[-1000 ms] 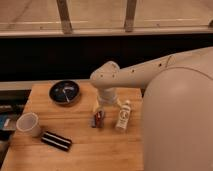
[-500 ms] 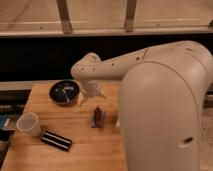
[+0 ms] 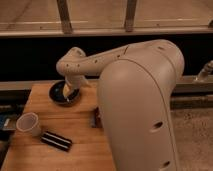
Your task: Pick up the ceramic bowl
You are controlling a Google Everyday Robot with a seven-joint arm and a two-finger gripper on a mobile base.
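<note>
One tool (image 3: 69, 91) apparently hangs over the ceramic bowl (image 3: 56, 93).

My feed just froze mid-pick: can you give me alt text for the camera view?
The robot's white arm reaches across a wooden table, its pincer up above the dark ceramic bowl near the table's far left edge, covering part of it. A white cup and a flat black object sit nearer on the left.

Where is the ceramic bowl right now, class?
In the camera view, the ceramic bowl sits at the far left corner of the wooden table, beyond the white cup, with the claw directly over it.
</note>
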